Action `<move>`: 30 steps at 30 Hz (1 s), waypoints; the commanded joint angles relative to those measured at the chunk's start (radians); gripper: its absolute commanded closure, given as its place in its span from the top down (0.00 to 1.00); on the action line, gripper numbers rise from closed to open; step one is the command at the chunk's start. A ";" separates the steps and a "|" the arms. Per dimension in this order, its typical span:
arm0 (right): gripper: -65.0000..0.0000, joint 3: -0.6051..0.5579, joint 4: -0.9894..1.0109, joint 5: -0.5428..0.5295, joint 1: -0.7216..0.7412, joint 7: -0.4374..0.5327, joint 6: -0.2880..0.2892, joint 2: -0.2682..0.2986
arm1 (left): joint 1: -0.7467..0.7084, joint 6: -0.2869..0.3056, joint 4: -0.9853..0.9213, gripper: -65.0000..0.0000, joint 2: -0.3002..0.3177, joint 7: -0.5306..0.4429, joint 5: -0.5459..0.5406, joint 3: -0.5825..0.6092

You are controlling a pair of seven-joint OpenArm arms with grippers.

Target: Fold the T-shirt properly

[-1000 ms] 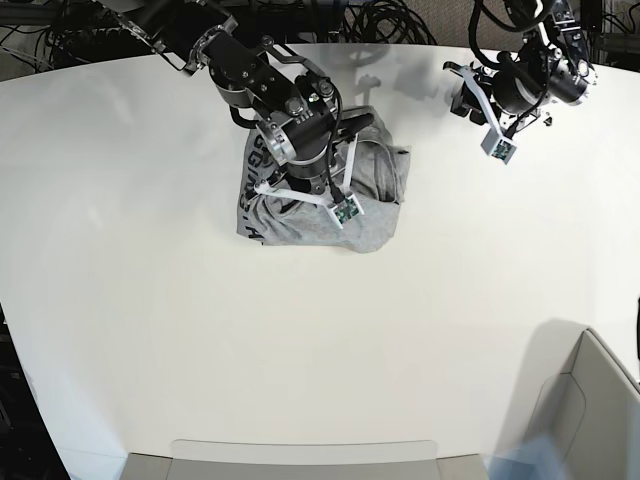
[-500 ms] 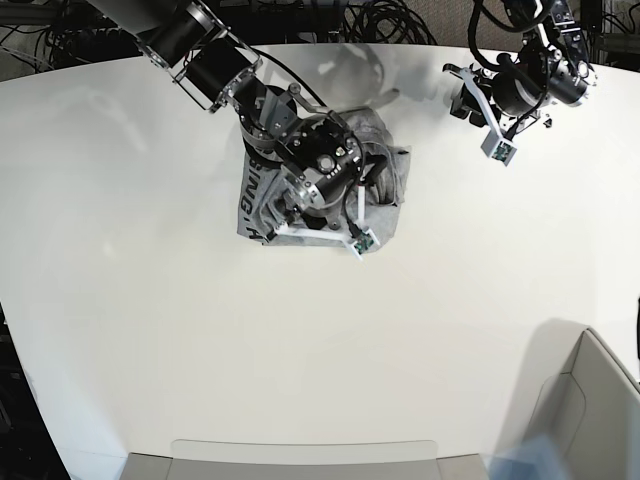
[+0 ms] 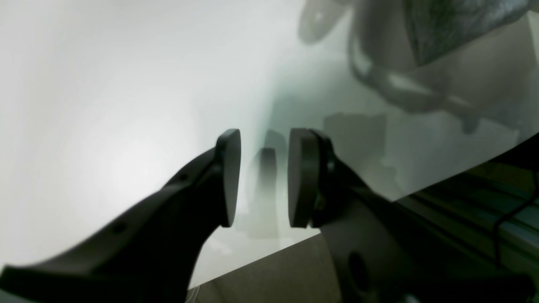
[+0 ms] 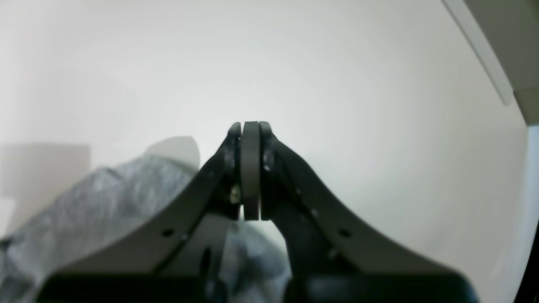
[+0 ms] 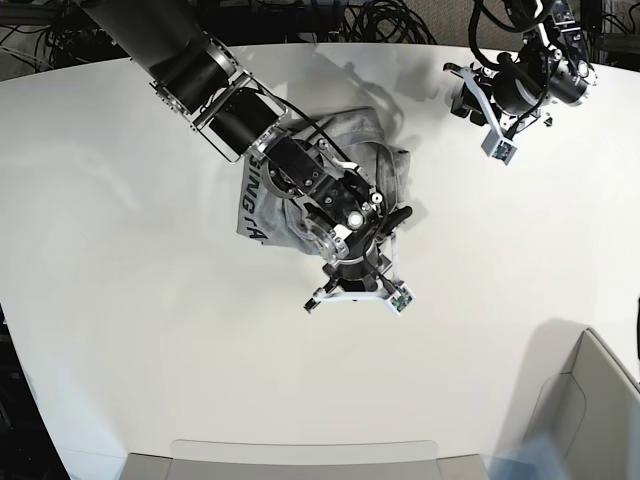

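Since the earlier base views, the right arm has swung down and away from the garment: its claw (image 5: 398, 217), which had been over the middle of the cloth, now sits at the shirt's lower right edge, with the wrist camera bracket out over bare table. The left arm has not moved and waits at the far right corner.

The T-shirt (image 5: 262, 195) lies as a compact grey bundle on the white table (image 5: 120, 330), a little left of centre and toward the back edge, partly hidden under the right arm. Black block lettering shows along its left side. In the right wrist view the grey cloth (image 4: 105, 198) lies low and to the left behind the claw (image 4: 250, 172), whose jaws are pressed fully together with nothing visible between them.

The left claw (image 3: 261, 176) hangs above bare table, jaws partly apart and empty.

The shirt looks soft, light and limp; it would likely sag and bunch when lifted and slide easily on the smooth top. A pinch on a doubled edge or corner, such as the hem or a shoulder seam, seems the safest hold, ideally with both claws to keep the fold flat.
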State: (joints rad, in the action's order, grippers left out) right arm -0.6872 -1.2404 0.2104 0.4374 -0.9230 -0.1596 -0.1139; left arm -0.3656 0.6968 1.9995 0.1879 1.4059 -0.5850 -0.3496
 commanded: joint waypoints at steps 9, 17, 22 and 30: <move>0.00 -0.001 -0.631 0.013 -0.160 -0.422 0.160 0.055 | 0.040 0.001 -0.010 0.29 0.008 -0.010 -0.013 -0.001; 0.00 0.008 -0.668 0.139 -0.305 -0.466 0.167 0.138 | 0.049 0.001 -0.038 0.29 0.008 -0.010 -0.013 0.001; 0.00 0.008 -0.649 0.146 -0.334 -0.466 0.168 0.138 | 0.050 0.001 -0.038 0.29 0.008 -0.010 -0.013 0.001; 0.00 0.010 -0.394 0.017 -0.222 -0.393 0.168 0.130 | 0.049 0.001 -0.038 0.29 0.008 -0.010 -0.013 0.001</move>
State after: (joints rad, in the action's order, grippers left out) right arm -0.6804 -1.6176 0.2203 0.1978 -1.3209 0.0071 0.0273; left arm -0.3202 0.6968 1.9453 0.1860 1.4063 -0.5846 -0.3470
